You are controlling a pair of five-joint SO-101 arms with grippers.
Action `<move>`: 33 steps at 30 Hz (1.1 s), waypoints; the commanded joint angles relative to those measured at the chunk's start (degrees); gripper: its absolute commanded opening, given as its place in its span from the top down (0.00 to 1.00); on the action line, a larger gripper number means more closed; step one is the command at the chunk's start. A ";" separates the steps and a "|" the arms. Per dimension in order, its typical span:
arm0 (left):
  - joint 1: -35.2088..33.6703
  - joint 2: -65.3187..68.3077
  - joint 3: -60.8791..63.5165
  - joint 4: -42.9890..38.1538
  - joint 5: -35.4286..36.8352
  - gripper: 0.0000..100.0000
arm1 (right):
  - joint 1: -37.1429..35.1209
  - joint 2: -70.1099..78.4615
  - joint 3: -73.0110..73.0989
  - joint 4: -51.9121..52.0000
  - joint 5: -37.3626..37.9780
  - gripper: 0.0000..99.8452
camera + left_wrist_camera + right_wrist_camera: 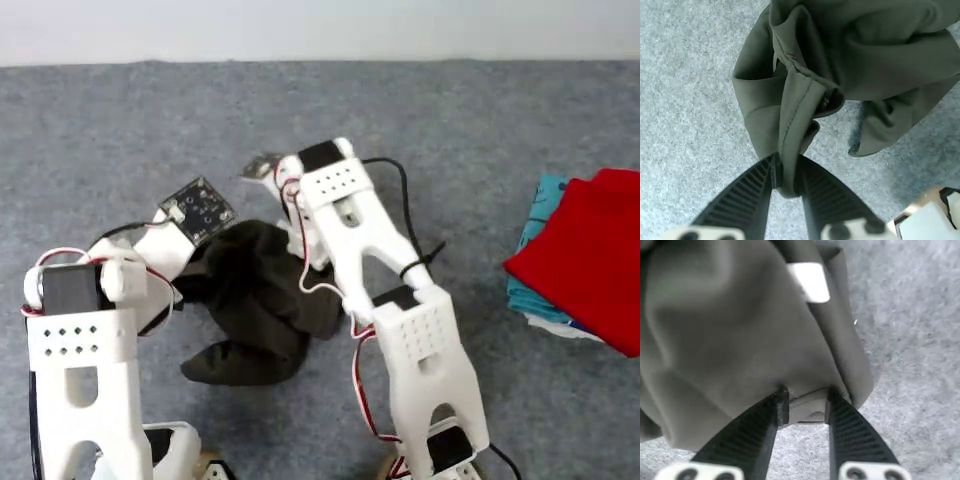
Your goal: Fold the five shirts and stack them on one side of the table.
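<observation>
Olive shirt (255, 310), bunched at centre of table (120, 130), is gripped by left hand (787, 161) at a hem fold while right hand (806, 400) closes on it near the label, apparently to spread it flat; folded stack (590, 255) sits at three o'clock.

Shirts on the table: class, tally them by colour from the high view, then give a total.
dark olive shirt: 1
red shirt: 1
teal shirt: 1
white layer beneath the teal, likely a shirt: 1
Total: 4 visible

One shirt (250, 300) on table (450, 130) centre, shirt stack (585, 260) at right edge
</observation>
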 commanded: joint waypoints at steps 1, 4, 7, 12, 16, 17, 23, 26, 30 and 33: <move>0.26 -0.88 -0.31 -0.97 0.44 0.98 | 0.92 -0.31 -3.25 1.89 0.62 0.97; 0.26 -0.97 -0.31 -0.79 0.44 0.98 | 1.19 -1.01 -3.25 2.24 0.62 0.99; 0.18 -0.97 -0.31 -0.79 0.44 0.98 | 1.98 -4.79 -2.99 2.42 1.58 0.99; 0.18 -0.97 -0.31 -0.79 0.44 0.98 | 3.47 -11.74 -1.05 2.51 3.87 0.99; 0.44 -0.97 -0.31 -0.79 0.44 0.98 | 3.65 -13.58 1.58 2.33 4.66 0.97; 0.44 -0.97 -0.31 -0.88 0.44 0.98 | 3.47 -13.23 1.58 2.33 4.66 0.95; 0.53 -0.97 -0.31 -0.79 0.44 0.98 | 1.98 -8.31 1.49 1.80 4.31 0.85; 0.26 -0.97 -0.31 -0.79 0.44 0.98 | 1.71 -6.02 1.41 0.48 4.31 0.86; 0.44 -0.97 -0.31 -0.79 0.44 0.98 | 1.71 -4.62 1.41 -1.80 4.31 0.86; 0.44 -0.97 -0.31 -0.79 0.44 0.98 | 1.63 -4.62 1.41 -2.95 4.31 0.86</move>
